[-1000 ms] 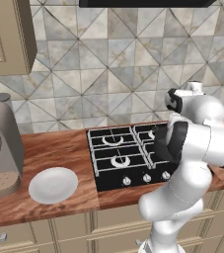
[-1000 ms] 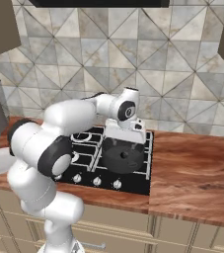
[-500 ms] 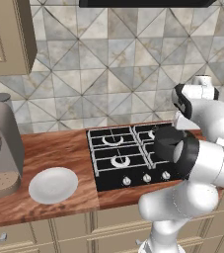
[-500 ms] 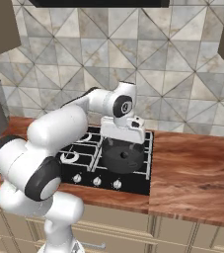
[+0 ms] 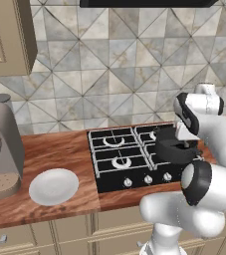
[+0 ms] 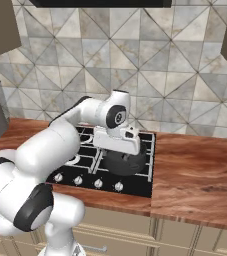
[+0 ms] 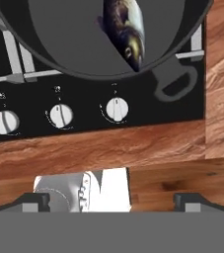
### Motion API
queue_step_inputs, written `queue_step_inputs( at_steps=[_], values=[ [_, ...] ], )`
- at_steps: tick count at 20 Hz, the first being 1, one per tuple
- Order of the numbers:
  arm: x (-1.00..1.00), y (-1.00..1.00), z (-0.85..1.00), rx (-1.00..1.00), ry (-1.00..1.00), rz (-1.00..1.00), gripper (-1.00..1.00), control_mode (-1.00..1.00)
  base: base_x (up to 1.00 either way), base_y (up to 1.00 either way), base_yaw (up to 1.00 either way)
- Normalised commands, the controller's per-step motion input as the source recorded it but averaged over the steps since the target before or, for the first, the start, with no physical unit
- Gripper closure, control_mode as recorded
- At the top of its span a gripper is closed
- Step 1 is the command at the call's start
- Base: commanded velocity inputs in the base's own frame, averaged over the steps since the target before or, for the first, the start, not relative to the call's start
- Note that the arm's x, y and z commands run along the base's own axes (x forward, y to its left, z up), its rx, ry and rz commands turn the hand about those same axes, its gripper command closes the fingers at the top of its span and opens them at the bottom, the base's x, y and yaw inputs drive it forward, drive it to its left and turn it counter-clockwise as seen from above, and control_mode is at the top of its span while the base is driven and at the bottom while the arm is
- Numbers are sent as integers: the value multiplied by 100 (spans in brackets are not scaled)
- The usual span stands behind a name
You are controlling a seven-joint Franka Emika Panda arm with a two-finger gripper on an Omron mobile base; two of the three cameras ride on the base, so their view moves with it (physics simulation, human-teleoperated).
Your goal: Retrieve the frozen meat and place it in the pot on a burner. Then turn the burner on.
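The black pot (image 7: 59, 39) stands on the front right burner of the black cooktop (image 7: 148, 116), and the burner itself is hidden under it. The frozen meat, a slim dark fish (image 7: 127, 30), lies inside the pot against its near wall. My gripper (image 7: 111, 200) is open and empty, with its fingertips (image 7: 34, 200) spread wide. It hangs above the cooktop's front edge, on the near side of the pot and over the knob row. The base views show the hand (image 6: 117, 141) just above the pot (image 6: 126, 163), and the pot (image 5: 174, 151) partly behind my arm.
Four silver knobs (image 7: 117, 108) line the cooktop's front below the pot's handle (image 7: 175, 85). A white plate (image 5: 54, 186) and a coffee machine (image 5: 0, 149) stand on the wooden counter left of the cooktop. Bare burners (image 5: 120, 162) lie to the pot's left.
The arm has swung its elbow round. The hand has come a little lower and nearer the cooktop's front. The fish and pot have not moved. The jaws stay open.
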Motion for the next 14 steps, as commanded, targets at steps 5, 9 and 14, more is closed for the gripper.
queue_step_inputs(
  at_steps=[5,9,14],
  values=[
    [0,-2,-41,0,-1,9,-100,-100,0,0,0],
    [0,0,-31,-2,0,3,-100,-100,0,0,0],
    [0,0,-38,-7,0,0,-100,-100,0,0,0]
  ],
)
